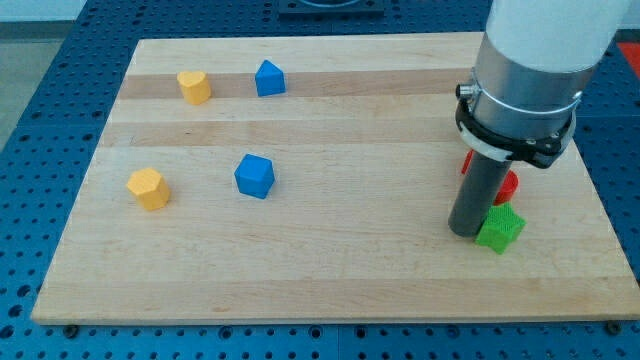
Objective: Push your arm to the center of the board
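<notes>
My rod comes down from the white and grey arm at the view's right, and my tip point(465, 230) rests on the wooden board point(340, 280) near its right side. A green block point(499, 228) sits just right of the tip, touching or nearly touching it. Two red blocks lie behind the rod, mostly hidden: one point(507, 184) shows to its right, another point(466, 163) shows as a sliver to its left. A blue cube-like block point(254, 176) sits left of the board's middle.
A yellow heart-shaped block point(194, 87) and a blue triangular block point(269, 78) lie near the view's top left. A yellow hexagon-like block point(148, 188) lies at the left. A blue perforated table point(50, 150) surrounds the board.
</notes>
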